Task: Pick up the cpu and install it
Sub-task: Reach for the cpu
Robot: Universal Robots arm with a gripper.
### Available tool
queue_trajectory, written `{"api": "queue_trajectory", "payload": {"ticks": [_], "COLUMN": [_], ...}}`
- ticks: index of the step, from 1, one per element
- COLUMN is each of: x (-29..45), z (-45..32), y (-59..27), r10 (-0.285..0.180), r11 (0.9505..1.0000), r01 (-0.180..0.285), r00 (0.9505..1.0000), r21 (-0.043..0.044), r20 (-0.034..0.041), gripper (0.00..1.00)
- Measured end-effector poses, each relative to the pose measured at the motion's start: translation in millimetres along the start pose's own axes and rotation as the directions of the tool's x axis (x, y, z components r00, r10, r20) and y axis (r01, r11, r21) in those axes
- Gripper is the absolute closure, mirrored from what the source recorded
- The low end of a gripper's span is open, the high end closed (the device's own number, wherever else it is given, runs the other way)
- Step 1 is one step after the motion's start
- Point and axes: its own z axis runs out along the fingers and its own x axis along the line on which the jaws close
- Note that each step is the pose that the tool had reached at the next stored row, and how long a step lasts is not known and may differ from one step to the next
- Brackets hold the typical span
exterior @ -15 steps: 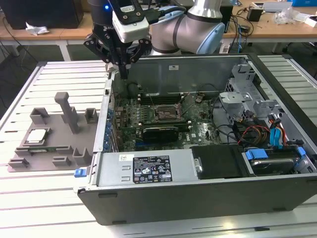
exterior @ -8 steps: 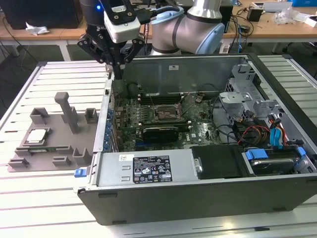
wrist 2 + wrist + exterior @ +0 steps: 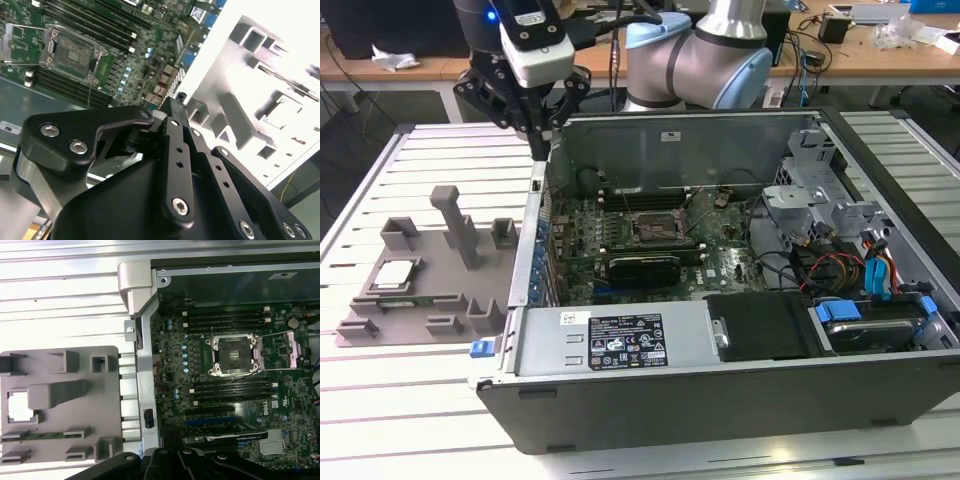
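The cpu, a small silvery square chip, lies flat in a recess of the grey fixture plate at the exterior view's left, outside the computer case. It also shows as a bright square, cpu in the first wrist view and cpu in the second wrist view. My gripper hangs high over the case's wall nearest the fixture, between fixture and motherboard, well above the cpu. The gripper is shut with nothing in it. The black-framed socket on the motherboard stands open, its socket retention frame swung aside.
The open computer case lies on a white slatted table. Upright grey posts rise from the fixture plate near the cpu. Memory slots, a black card and a cable-filled drive bay surround the socket.
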Motion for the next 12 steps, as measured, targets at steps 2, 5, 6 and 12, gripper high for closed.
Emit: {"api": "queue_trajectory", "payload": {"ticks": [2, 5, 6, 12], "x": [6.1, 12.7, 16.6, 33.4], "z": [-0.1, -0.3, -0.4, -0.9], "y": [-0.4, -0.7, -0.9, -2.0], "r10": [0.0, 0.0, 0.0, 0.0], "r11": [1.0, 1.0, 1.0, 1.0], "r01": [0.0, 0.0, 0.0, 0.0], "r00": [1.0, 1.0, 1.0, 1.0], "r21": [0.0, -0.0001, 0.0, -0.0001], "r20": [0.0, 0.0002, 0.0001, 0.0004], "gripper": [0.89, 0.89, 0.89, 0.89]}}
